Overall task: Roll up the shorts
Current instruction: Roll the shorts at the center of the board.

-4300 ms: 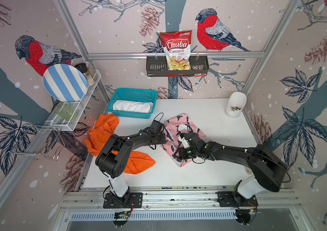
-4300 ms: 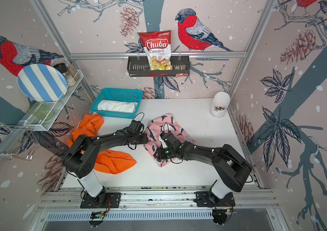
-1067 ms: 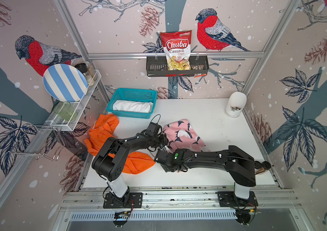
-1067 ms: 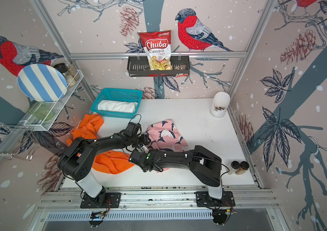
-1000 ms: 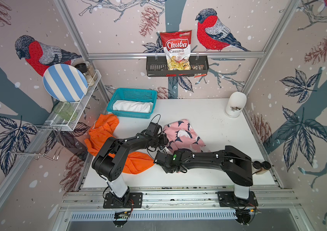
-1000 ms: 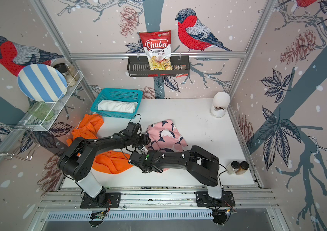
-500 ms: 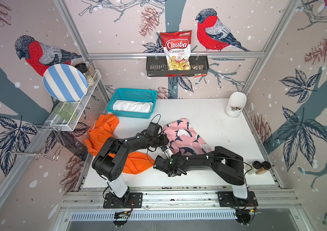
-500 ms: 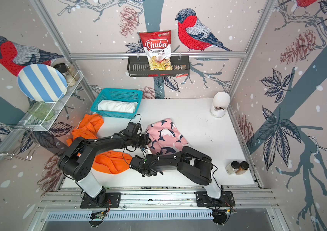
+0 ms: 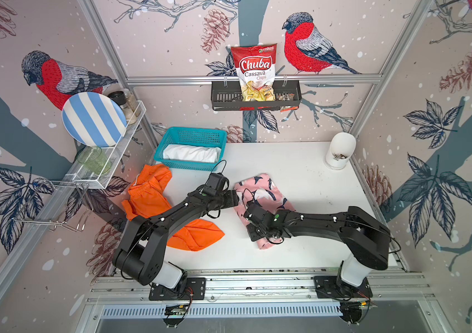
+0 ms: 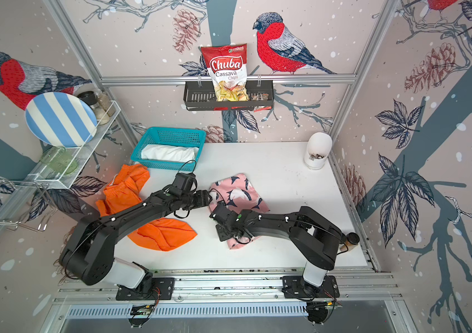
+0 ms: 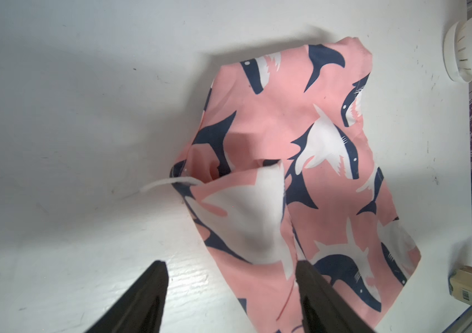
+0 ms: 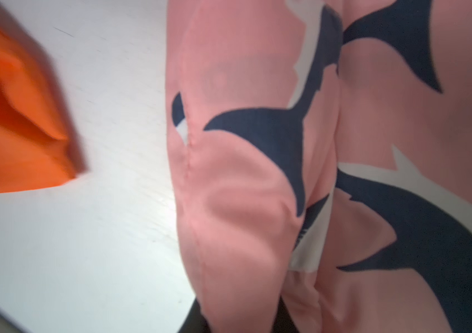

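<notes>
Left gripper is sitting open by the pink shorts; right gripper is nearly closed, pinching their fabric. We are guessing: soft, floppy, grab the edge.

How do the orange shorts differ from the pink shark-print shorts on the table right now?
Print: the orange shorts are plain; the pink shorts carry navy-and-white sharks. Shape: the orange shorts lie spread and rumpled; the pink shorts are folded into a narrower strip. Place: the orange shorts lie leftward, partly under the left arm; the pink shorts lie mid-table. Both are soft fabric on the white table, neither rolled yet.
</notes>
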Robot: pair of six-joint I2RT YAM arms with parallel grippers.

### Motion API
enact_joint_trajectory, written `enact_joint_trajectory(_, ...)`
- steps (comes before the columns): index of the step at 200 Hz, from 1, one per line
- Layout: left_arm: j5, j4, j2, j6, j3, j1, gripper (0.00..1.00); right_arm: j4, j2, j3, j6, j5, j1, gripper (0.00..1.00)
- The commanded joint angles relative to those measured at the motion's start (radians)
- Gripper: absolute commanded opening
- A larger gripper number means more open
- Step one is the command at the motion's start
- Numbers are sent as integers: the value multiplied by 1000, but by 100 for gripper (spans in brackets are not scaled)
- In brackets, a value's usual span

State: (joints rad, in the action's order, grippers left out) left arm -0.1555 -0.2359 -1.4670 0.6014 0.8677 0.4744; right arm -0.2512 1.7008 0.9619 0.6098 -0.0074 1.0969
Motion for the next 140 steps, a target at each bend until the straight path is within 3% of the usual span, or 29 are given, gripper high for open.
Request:
enact_joint_trajectory(1,21,-66,45,-1,-17,-4,74,293,-38,-77,96,-376,-50,18)
enact_joint_trajectory(31,-6,-55,46,13,-16,11,74,594,-70,-225,255,-589,-131,16)
enact_joint_trajectory(64,22,-67,-41,0,31,27,70,796,-43,-359,358,-672,-217,16)
enact_joint_trajectory(105,71,-53,-164,-30,46,24,68,691,-32,-391,291,-591,-279,26)
enact_joint_trajectory(140,56,-18,-236,-30,46,23,67,418,-109,-344,158,-395,-266,45)
